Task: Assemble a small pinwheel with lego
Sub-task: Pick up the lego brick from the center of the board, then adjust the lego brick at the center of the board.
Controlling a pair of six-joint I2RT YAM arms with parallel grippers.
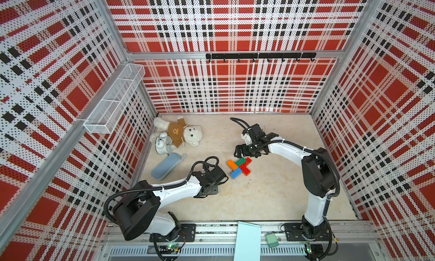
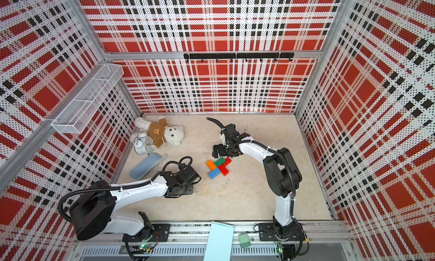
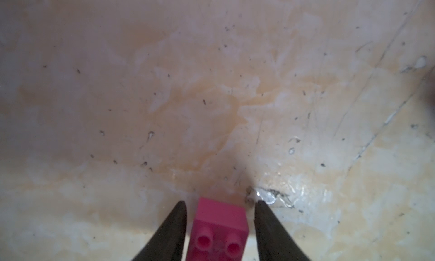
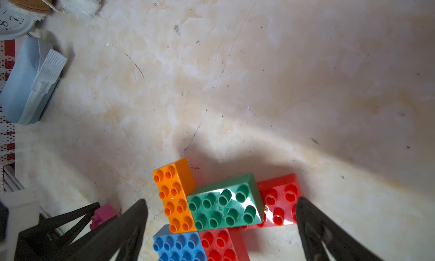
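The jaws of the left gripper (image 3: 220,202) are standing apart, straddling the pink brick (image 3: 219,224) with a sliver of gap showing on one side, so I'd say the pickup is being lined up, not clamped yet. The right gripper (image 4: 220,199) is hanging wide open over the green arm (image 4: 244,189) of the pinwheel (image 1: 239,167), which is sitting in the middle of the table (image 1: 270,201). Next, I reckon, comes closing on the pink brick and carrying it to the centre, though the right fingers are crowding that spot. Bare table is lying open on the near side. The teddy bear (image 1: 181,132), clock (image 1: 163,143) and blue case (image 1: 166,165) are lying well off in the far-left corner.
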